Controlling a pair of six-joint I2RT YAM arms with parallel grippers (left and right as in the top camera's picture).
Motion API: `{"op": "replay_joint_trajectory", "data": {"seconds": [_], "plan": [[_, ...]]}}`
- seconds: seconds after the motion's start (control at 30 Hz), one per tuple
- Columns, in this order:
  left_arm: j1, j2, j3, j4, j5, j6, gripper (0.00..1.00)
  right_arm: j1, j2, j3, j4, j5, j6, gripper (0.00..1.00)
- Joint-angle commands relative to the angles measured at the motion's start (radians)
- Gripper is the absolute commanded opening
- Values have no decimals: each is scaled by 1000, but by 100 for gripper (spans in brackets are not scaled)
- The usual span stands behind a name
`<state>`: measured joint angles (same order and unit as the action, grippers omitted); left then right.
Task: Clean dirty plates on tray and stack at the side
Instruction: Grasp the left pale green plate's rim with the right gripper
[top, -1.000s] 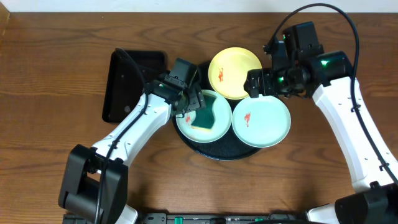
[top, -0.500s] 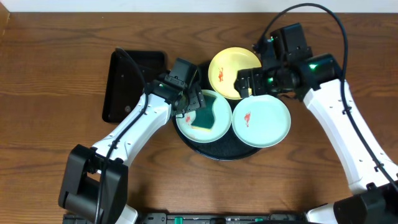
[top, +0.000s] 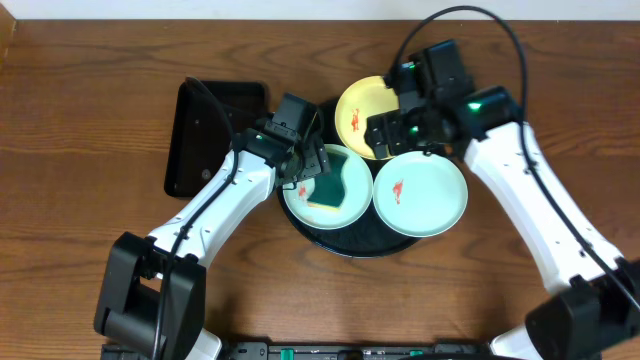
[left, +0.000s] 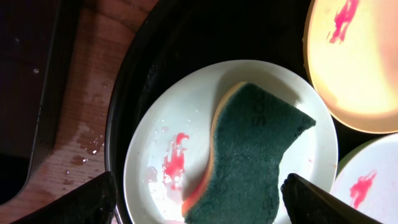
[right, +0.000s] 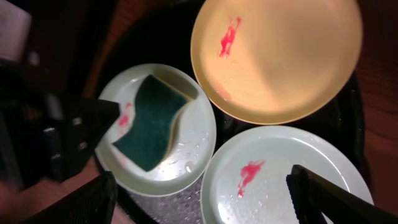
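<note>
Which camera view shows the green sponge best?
The left wrist view: the sponge fills much of the frame, its green top and orange edge sharp, lying on the mint plate. The right wrist view shows it whole but smaller; the overhead view, smallest.

Sponge (top: 326, 186) on L mint plate (top: 358, 202)

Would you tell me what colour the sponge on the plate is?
The sponge is dark green with an orange-yellow underside, clearest in the left wrist view.
</note>
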<state>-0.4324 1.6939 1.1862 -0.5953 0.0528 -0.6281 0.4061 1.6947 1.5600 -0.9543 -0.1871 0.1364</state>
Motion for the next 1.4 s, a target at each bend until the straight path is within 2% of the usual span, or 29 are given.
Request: {"op": "replay_joint_trajectory", "data": {"seconds": [0.0, 0.07, 0.2, 0.43, 0.53, 0.73, 1.07, 1.37], "plan": [[3, -2, 7, -3, -9, 2, 86, 27, 53, -7, 20, 76, -19, 86], [3, -2, 7, -3, -9, 2, 86, 29, 77, -7, 32, 79, -2, 84], [3, -2, 7, -3, -9, 2, 86, 29, 129, -7, 51, 86, 5, 74], [3, -2, 7, -3, -9, 2, 86, 28, 225, -7, 84, 85, 6, 49], [3, -2, 7, -3, -9, 2, 86, 30, 251, -7, 75, 82, 34, 42], [3, -2, 7, -3, -9, 2, 86, 34, 302, -7, 25, 77, 113, 42], [3, -2, 7, -3, -9, 2, 86, 83, 363, -7, 31, 50, 143, 43], [3, -2, 7, -3, -9, 2, 86, 99, 408, -8, 27, 86, 190, 38]]}}
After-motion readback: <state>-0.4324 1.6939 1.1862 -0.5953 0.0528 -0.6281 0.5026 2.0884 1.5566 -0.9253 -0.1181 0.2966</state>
